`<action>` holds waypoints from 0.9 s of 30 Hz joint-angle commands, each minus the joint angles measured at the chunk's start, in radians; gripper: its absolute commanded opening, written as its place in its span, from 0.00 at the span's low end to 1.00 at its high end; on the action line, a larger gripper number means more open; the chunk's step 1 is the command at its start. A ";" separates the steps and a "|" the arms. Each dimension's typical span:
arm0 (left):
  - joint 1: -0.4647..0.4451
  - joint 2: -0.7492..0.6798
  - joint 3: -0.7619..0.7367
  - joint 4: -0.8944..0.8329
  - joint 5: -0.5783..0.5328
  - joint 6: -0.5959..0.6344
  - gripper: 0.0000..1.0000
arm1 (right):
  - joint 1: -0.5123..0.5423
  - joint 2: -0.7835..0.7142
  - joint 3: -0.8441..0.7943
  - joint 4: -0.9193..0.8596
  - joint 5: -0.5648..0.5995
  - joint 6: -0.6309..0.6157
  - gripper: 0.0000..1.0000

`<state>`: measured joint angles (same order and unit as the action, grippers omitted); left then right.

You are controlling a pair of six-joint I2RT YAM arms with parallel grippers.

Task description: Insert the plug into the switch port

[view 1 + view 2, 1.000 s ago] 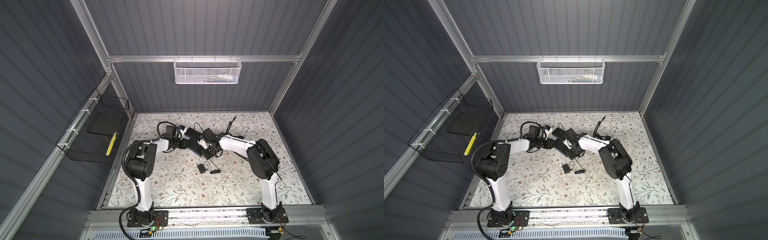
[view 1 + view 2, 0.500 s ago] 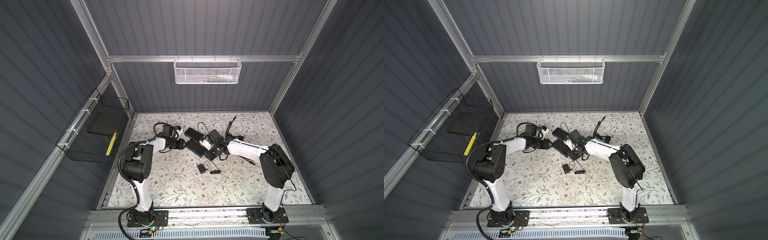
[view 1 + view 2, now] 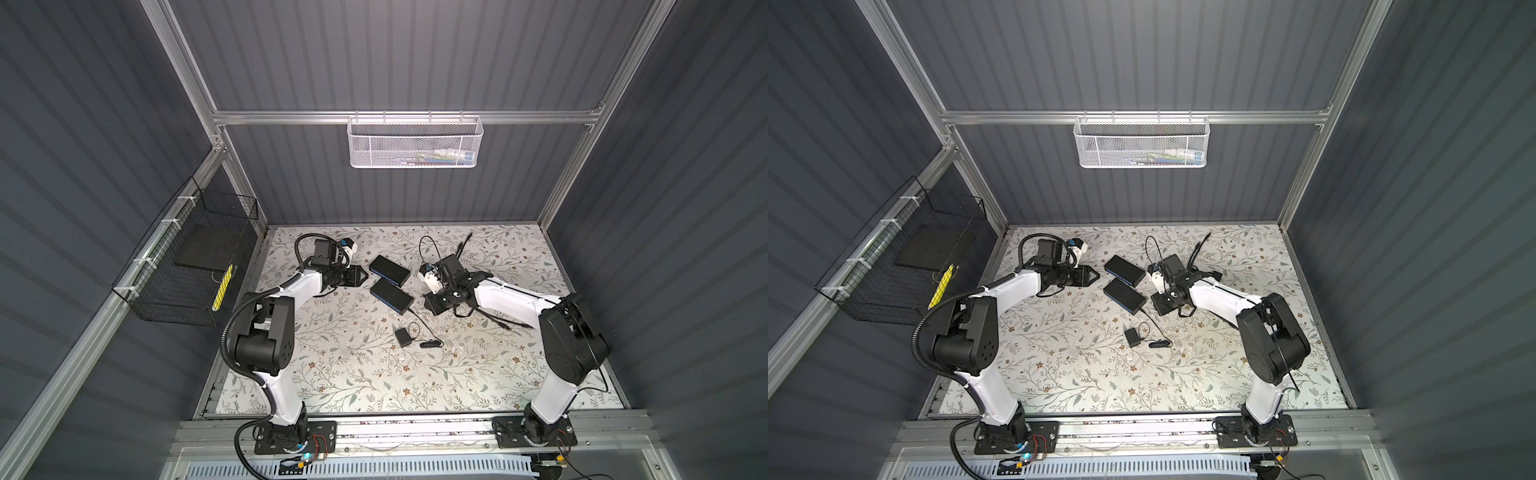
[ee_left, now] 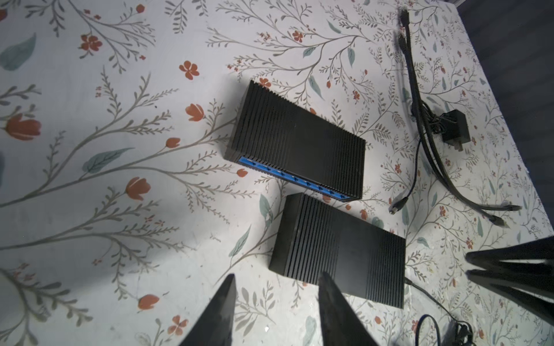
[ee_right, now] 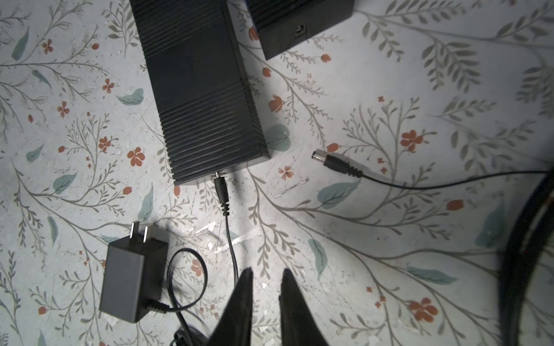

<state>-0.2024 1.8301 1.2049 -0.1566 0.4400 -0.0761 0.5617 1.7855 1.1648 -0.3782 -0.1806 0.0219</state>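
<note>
Plug (image 5: 221, 191) sits in port (image 5: 218, 174) at end of black box (image 5: 201, 90), mid worktop (image 3: 353, 374) toward back edge; R gripper (image 5: 267, 271), jaws slightly apart, and L gripper (image 4: 278, 275), jaws wide, both empty, prob. as insertion looks done.

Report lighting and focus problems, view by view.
Both top views: sharp, floral mat brightly lit, walls dark. Left wrist: dim, broad shadows across the mat, left pincer blurred at the edge. Right wrist: loose plug crisp, right pincer close and soft.
</note>
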 commanded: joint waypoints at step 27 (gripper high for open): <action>-0.042 0.308 0.164 0.020 0.242 0.057 0.44 | 0.083 0.230 0.198 -0.122 0.017 -0.168 0.16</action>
<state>-0.2337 2.1151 1.3483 -0.1329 0.6495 -0.0338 0.6350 1.9930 1.3495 -0.4507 -0.1684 -0.1337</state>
